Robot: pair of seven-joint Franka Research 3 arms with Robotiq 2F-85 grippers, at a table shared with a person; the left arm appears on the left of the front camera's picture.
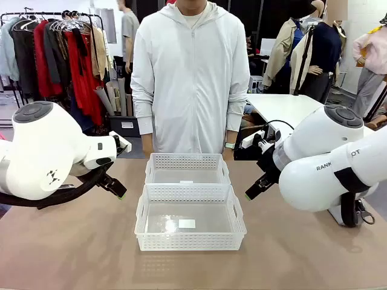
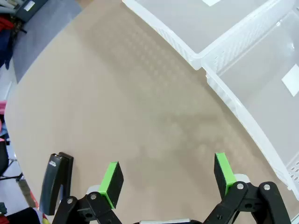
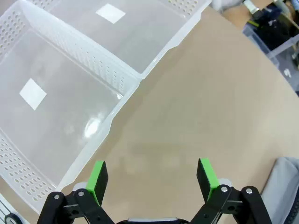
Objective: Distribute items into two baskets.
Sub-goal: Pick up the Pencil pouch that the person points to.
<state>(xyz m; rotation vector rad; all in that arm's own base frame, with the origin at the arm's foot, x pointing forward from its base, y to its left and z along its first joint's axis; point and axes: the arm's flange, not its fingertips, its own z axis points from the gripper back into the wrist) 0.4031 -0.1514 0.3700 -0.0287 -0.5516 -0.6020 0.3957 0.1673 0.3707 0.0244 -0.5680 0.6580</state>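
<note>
Two white lattice baskets stand end to end at the table's middle, the near basket [image 1: 190, 240] toward me and the far basket [image 1: 187, 161] toward the person. Both are empty apart from a small white label on each floor. My left gripper [image 1: 119, 190] hovers left of them, open, with nothing between its green pads [image 2: 112, 181]. A black stapler [image 2: 56, 183] lies on the table just outside that gripper. My right gripper [image 1: 253, 192] hangs open to the right of the baskets, over bare table [image 3: 152, 179]. The edge of a grey pouch [image 3: 286, 186] lies beside it.
A person in a white hooded jacket [image 1: 190, 78] stands at the far edge behind the baskets, arms down. Basket rims [image 2: 243, 116] [image 3: 117, 105] lie close to both grippers. The brown tabletop [image 1: 72, 254] has free room at the front left and front right.
</note>
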